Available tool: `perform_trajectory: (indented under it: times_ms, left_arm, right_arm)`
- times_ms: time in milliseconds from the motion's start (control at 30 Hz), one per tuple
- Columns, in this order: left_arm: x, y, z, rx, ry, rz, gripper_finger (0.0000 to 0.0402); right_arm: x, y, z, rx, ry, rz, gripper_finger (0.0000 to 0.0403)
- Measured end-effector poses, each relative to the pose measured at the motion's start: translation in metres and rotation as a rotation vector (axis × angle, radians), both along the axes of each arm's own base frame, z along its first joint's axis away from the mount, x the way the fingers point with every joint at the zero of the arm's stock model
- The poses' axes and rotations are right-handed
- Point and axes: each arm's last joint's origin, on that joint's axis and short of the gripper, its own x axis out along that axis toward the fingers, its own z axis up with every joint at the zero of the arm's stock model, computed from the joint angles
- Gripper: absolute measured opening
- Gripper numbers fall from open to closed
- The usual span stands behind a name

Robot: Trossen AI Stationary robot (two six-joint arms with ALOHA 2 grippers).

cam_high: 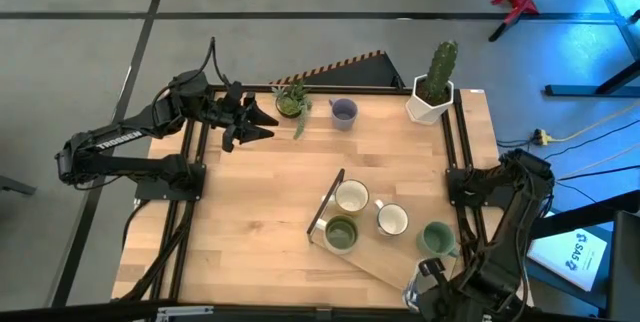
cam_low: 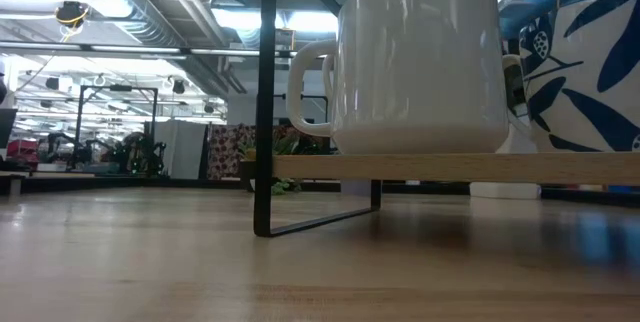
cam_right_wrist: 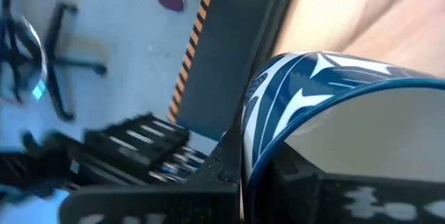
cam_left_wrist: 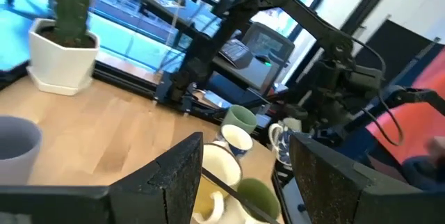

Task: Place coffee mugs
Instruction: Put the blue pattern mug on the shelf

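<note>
High view: four mugs [cam_high: 351, 198] on the wooden shelf [cam_high: 385, 262], teal mug [cam_high: 437, 237] at its right end, lavender mug [cam_high: 343, 112] at the far edge of the worktop [cam_high: 250, 212]. Left end effector [cam_high: 262, 122] near the leafy plant [cam_high: 292, 100]. Left wrist view: its fingers [cam_left_wrist: 174, 175] apart, empty. Right wrist view only — the right end effector [cam_right_wrist: 292, 182] grips a blue-patterned mug [cam_right_wrist: 313, 88] at its rim.

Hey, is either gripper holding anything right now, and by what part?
The right gripper grips a blue-and-white patterned mug by its rim, at the table's near right corner. The left gripper, open, holds nothing.
</note>
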Motion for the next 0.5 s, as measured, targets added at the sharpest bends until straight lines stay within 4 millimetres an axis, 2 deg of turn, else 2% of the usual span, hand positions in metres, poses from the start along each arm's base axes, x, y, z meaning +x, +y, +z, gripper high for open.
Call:
perform_trajectory:
  times_ms: [233, 500]
  left_arm:
    - [0.000, 0.003, 0.000, 0.009, 0.004, 0.111, 0.0208]
    - [0.000, 0.004, 0.000, 0.050, 0.001, 0.122, 0.0208]
  right_arm:
    - [0.004, 0.005, 0.002, 0.093, 0.057, -0.246, 0.0001]
    - [0.014, -0.002, -0.011, 0.030, 0.154, -0.583, 0.0001]
